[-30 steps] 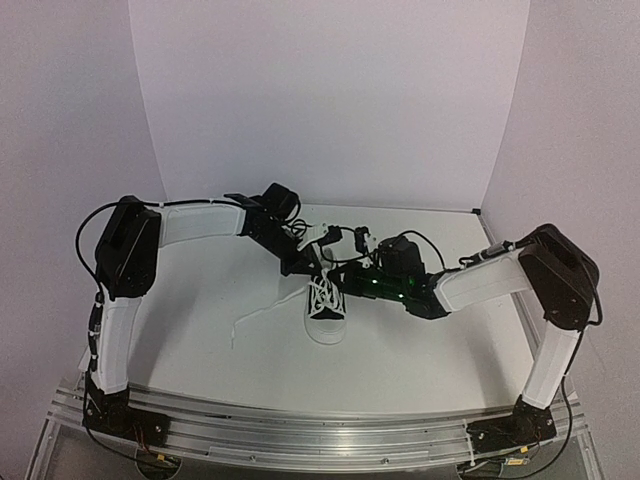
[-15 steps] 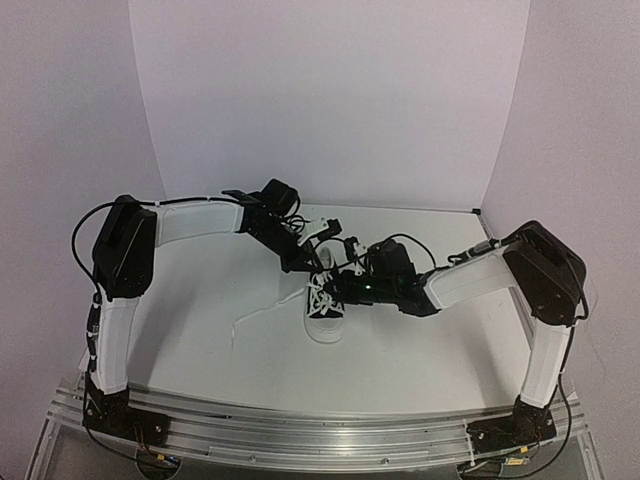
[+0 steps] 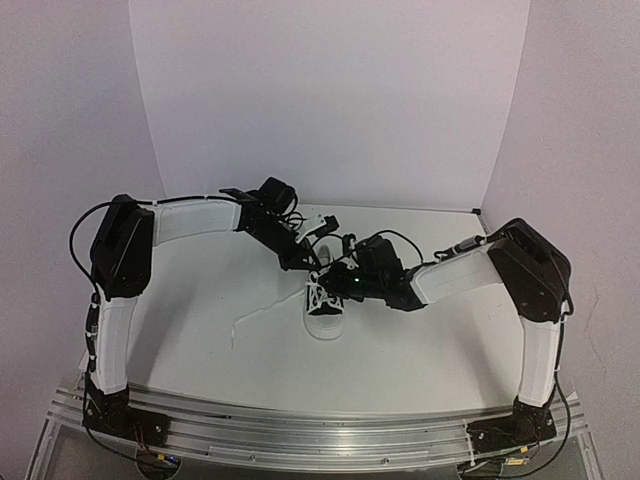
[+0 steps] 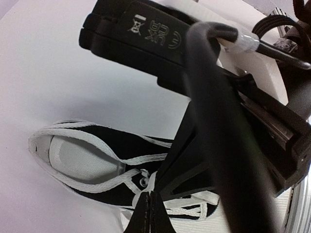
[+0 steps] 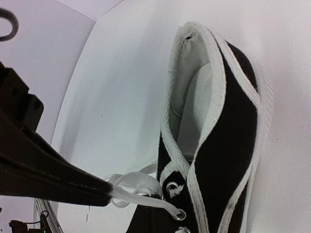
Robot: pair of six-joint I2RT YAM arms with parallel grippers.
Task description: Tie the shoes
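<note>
The black sneaker (image 3: 325, 315) sits mid-tabletop (image 3: 200, 290), white toe toward 6 o'clock, with one of its white laces (image 5: 142, 184) trailing off toward 9 o'clock. At its 12 o'clock end the right pincer (image 5: 108, 187) is clamped tight on a loop of the laces. The left pincer (image 4: 148, 209) is fully closed, its tips down among them; I cannot tell whether it grips one.

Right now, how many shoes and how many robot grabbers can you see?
Sneaker: 1
Grippers: 2 (left gripper, right gripper)
Total: 3
</note>
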